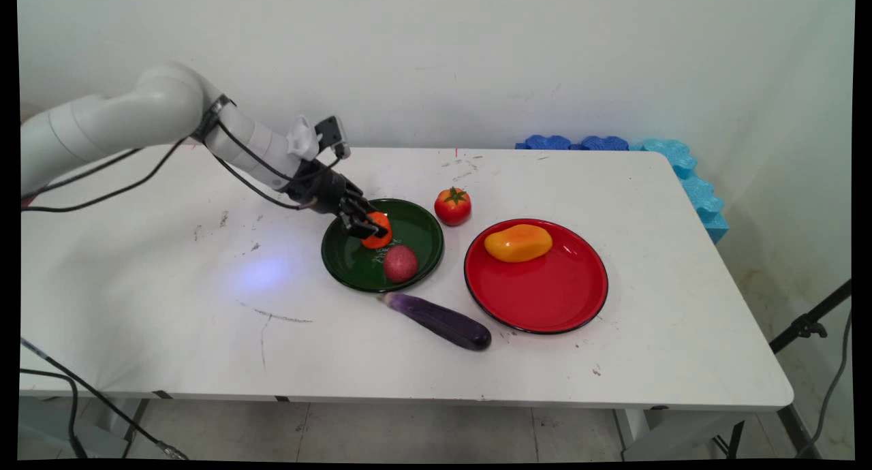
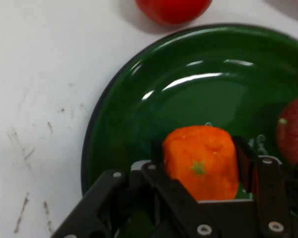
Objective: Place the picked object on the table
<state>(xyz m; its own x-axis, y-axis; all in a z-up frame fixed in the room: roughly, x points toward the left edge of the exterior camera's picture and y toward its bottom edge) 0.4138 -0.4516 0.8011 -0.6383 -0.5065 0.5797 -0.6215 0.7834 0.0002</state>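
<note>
Fixed overhead view across table [image 1: 204, 334], close hand view, both showing green plate [image 1: 419, 226].

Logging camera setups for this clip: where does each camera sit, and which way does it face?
Main view: fixed above the table's near side, looking across at the wall; shows the white arm and gripper.
Hand view: on the hand, looking along the gripper into the green plate; black linkage shows.
Shared: the orange fruit between the fingers, green plate, tomato.
</note>
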